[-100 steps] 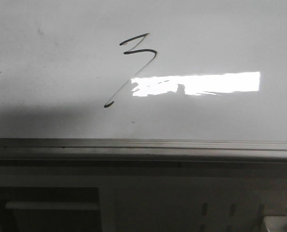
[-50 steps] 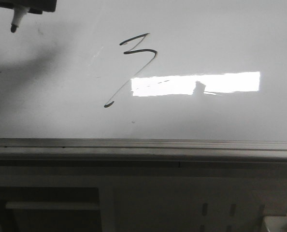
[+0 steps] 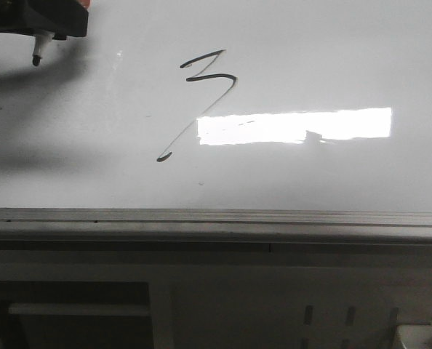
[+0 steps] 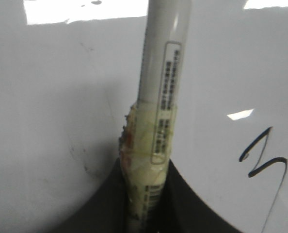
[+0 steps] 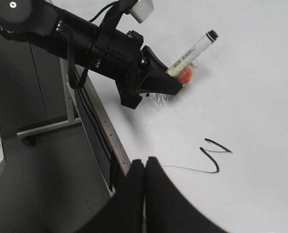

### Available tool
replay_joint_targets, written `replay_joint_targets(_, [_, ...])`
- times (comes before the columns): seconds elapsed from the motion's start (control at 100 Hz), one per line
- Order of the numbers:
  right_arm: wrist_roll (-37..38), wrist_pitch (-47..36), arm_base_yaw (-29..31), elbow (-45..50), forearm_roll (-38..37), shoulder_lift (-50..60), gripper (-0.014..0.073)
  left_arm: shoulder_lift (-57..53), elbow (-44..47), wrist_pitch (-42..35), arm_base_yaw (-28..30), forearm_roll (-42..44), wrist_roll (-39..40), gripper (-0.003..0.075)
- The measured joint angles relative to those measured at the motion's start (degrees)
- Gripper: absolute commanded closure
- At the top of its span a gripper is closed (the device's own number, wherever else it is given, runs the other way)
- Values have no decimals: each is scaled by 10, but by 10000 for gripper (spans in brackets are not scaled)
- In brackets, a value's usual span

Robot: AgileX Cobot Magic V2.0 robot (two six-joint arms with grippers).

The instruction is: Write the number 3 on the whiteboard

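The whiteboard (image 3: 332, 43) fills the front view, with a bright rectangular reflection and a grey metal edge strip (image 3: 216, 218). A thin slanted black number 3 (image 3: 209, 76) with a long faint tail is drawn on it; the 3 also shows in the left wrist view (image 4: 265, 158) and the right wrist view (image 5: 214, 153). My left gripper (image 3: 52, 22) is at the top left, shut on a white marker (image 4: 158, 97) (image 5: 190, 51) whose dark tip (image 3: 36, 61) is lifted off the board, left of the 3. My right gripper (image 5: 145, 162) is shut and empty, over the board's edge.
Below the whiteboard's edge strip is a grey frame with dark openings (image 3: 78, 305). In the right wrist view a grey floor and a stand leg with a caster (image 5: 30, 141) lie beside the board. The left arm (image 5: 61, 29) reaches over the board edge.
The left gripper with the marker came into the front view at the top left and has since moved a little right and down. The drawn 3 is unchanged.
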State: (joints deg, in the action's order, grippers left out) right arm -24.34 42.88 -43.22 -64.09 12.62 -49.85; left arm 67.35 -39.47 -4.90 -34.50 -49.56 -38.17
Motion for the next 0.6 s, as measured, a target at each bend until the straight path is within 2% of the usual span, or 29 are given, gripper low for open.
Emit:
replay_joint_targets(0.18, [31, 0, 0, 18, -33, 18, 655, 26, 0, -1, -2, -27, 0, 741])
replay_joint_targets(0.6, [40, -26, 1, 29, -37, 23, 655, 57, -3, -28, -20, -45, 0, 741])
